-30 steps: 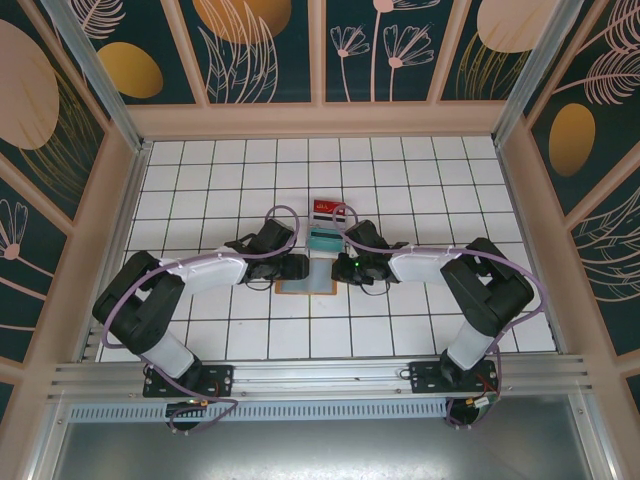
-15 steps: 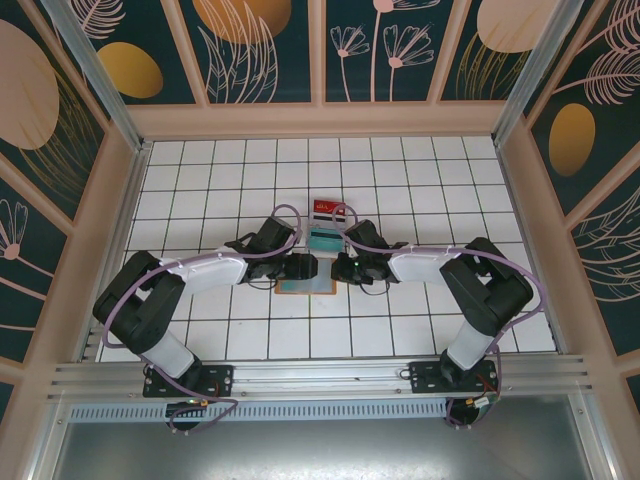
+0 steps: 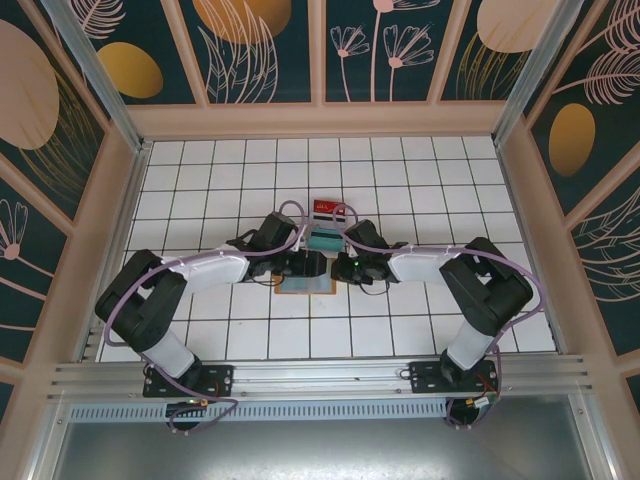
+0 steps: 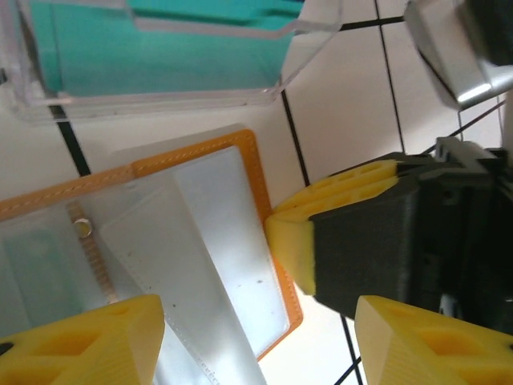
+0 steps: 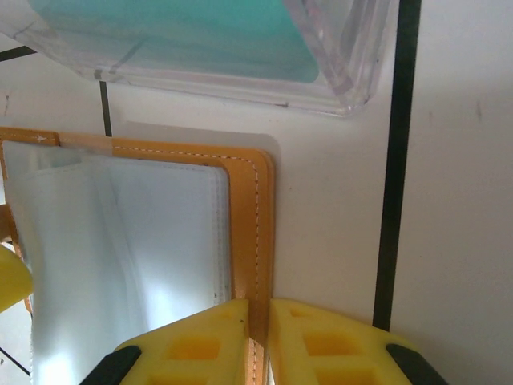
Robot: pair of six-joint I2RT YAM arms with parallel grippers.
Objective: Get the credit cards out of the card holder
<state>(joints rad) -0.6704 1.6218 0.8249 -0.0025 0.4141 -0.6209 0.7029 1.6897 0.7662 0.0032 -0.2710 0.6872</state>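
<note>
Right gripper (image 5: 258, 337) pinches the card holder (image 5: 152, 241) by its orange edge, low in its view. Left gripper (image 4: 256, 333), spread wide, has slid right over the open holder at the picture's middle, likely to hunt inside it.

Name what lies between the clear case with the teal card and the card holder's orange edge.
A narrow strip of bare white tile, nothing else, separates the clear case from the card holder; the right wrist view shows it.
</note>
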